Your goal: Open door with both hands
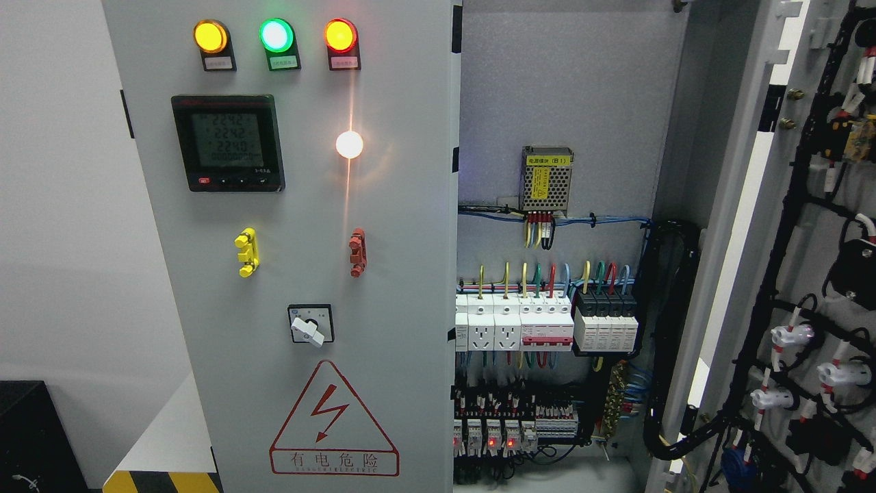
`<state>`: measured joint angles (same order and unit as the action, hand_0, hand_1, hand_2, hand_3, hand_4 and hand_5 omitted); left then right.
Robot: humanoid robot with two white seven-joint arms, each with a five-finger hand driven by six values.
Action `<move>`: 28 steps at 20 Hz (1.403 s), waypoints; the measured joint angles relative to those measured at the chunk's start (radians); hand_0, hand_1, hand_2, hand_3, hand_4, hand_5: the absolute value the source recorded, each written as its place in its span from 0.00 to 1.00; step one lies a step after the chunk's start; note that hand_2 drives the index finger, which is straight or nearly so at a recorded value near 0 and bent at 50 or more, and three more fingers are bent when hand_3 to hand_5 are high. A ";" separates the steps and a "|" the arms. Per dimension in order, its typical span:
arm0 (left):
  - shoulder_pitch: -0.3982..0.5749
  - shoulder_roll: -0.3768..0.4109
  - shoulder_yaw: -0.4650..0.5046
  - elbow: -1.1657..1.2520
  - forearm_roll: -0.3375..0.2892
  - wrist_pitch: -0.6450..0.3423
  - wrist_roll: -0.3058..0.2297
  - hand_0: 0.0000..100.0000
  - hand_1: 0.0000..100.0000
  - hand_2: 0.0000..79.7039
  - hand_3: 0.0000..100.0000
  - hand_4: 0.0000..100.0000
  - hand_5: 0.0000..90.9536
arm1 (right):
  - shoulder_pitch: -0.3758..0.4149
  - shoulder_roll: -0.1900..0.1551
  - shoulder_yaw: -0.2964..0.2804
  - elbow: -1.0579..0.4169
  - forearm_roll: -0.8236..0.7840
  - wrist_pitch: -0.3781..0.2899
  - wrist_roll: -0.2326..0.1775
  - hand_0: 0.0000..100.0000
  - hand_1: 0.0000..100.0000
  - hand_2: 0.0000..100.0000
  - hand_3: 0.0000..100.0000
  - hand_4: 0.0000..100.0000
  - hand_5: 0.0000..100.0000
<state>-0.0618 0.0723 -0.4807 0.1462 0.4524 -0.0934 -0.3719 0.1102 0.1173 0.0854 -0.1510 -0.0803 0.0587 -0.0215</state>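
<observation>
A grey electrical cabinet fills the head view. Its left door (383,274) is closed and carries three indicator lamps (274,35), a digital meter (228,142), a lit white lamp (349,144), a yellow handle (246,252), a red handle (357,252), a rotary switch (310,324) and a red warning triangle (333,424). The right door (814,274) stands swung open at the right, its inner side with black wiring facing me. Between them the cabinet interior (554,103) shows breakers (547,322) and a power supply (546,179). Neither of my hands shows.
A white wall (61,205) lies left of the cabinet. A black box (34,438) sits at the lower left, beside a yellow-black striped floor edge (161,481). Cable bundles (667,342) run down the interior's right side.
</observation>
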 measured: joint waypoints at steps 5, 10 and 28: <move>0.005 -0.006 0.004 0.014 -0.005 0.000 0.000 0.00 0.00 0.00 0.00 0.00 0.00 | 0.078 -0.007 0.003 -0.093 0.000 0.000 0.000 0.00 0.00 0.00 0.00 0.00 0.00; 0.008 -0.010 0.006 0.023 -0.008 0.000 0.002 0.00 0.00 0.00 0.00 0.00 0.00 | 0.186 -0.017 0.007 -0.334 -0.003 0.000 0.000 0.00 0.00 0.00 0.00 0.00 0.00; 0.010 -0.047 0.052 0.032 -0.060 -0.003 0.143 0.00 0.00 0.00 0.00 0.00 0.00 | 0.420 -0.129 0.072 -1.311 -0.007 -0.002 -0.001 0.00 0.00 0.00 0.00 0.00 0.00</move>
<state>-0.0522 0.0251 -0.4286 0.1782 0.3920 -0.0959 -0.2286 0.5302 -0.0121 0.1573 -1.4619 -0.0874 0.0563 -0.0220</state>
